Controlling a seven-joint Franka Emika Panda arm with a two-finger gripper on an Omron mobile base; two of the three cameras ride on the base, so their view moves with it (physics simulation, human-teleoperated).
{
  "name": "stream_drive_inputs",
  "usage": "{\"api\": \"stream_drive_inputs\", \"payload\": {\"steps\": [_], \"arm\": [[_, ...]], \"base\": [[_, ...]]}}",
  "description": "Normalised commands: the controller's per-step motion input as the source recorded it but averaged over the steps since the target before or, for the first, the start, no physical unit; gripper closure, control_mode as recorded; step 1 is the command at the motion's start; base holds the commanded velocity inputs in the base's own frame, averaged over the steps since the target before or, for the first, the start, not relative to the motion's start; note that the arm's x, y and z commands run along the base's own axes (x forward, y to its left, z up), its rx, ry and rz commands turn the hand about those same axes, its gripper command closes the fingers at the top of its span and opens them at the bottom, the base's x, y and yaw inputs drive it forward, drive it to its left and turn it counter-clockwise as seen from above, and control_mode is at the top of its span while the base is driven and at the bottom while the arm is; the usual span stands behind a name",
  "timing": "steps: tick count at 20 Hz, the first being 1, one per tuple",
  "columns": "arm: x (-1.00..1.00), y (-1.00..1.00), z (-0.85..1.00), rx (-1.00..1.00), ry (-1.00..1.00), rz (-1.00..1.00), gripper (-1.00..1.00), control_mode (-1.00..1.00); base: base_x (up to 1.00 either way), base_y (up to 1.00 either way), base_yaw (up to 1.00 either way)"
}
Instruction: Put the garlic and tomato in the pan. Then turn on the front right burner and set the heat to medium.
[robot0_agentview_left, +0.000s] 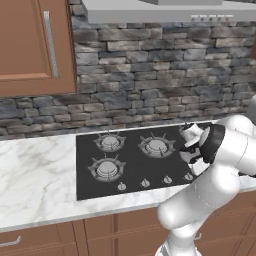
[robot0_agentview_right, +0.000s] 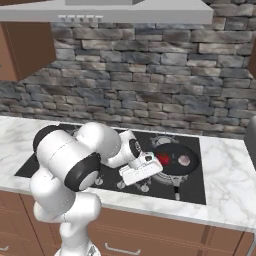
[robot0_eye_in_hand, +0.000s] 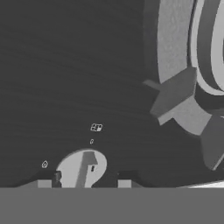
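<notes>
The black pan (robot0_agentview_right: 175, 152) sits on the right side of the cooktop (robot0_agentview_right: 195, 185). Inside it lie the red tomato (robot0_agentview_right: 163, 159) and, to its right, the pale garlic (robot0_agentview_right: 184, 160). My white hand (robot0_agentview_right: 141, 170) hangs low over the cooktop's front strip, just left of the pan. In the hand view my gripper (robot0_eye_in_hand: 83, 183) is open around a round grey knob (robot0_eye_in_hand: 81, 168), with one fingertip on each side of it. In the left base view my own arm hides the pan.
Three bare burners (robot0_agentview_left: 156, 146) lie left of the pan, and a row of small knobs (robot0_agentview_left: 145, 183) runs along the cooktop's front. A burner grate (robot0_eye_in_hand: 183, 92) shows close by. White marble counter (robot0_agentview_left: 35, 180) extends left; the stone wall and hood (robot0_agentview_right: 125, 12) rise behind.
</notes>
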Motion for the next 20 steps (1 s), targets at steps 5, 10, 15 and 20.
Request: {"api": "stream_drive_inputs", "payload": {"steps": [5,10,15,20], "arm": [[-0.08,-0.08,-0.95,-0.19,-0.23,0.99,1.00,-1.00],[-0.01,-0.02,-0.77,-0.19,-0.21,0.95,1.00,-1.00],[-0.05,0.09,-0.69,-0.21,-0.14,0.80,1.00,-1.00],[-0.04,0.23,-0.33,0.00,-0.01,0.10,1.00,-1.00]], "base": [[0.00,0.00,0.00],[0.00,0.00,0.00],[0.00,0.00,0.00],[0.00,0.00,0.00]]}}
